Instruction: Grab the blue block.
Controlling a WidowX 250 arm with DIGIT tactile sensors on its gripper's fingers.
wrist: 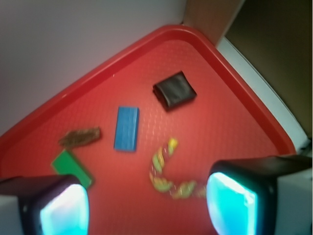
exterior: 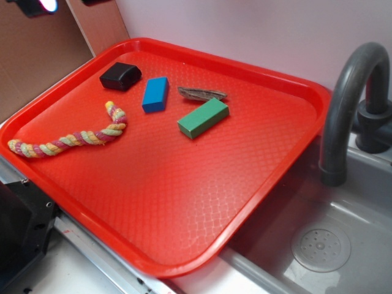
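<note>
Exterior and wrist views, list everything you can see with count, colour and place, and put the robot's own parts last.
Plastic tray: one, red, beside the sink.
Smooth rectangular block: one, blue, far part of the tray.
Rectangular block: one, green, right of the blue one.
Rounded box: one, black, far left corner.
Twisted rope: one, multicoloured, tray's left side.
Bark-like piece: one, brown, behind the green block.
Faucet: one, grey, over the sink.
Claw: one, black, open above the tray.
</note>
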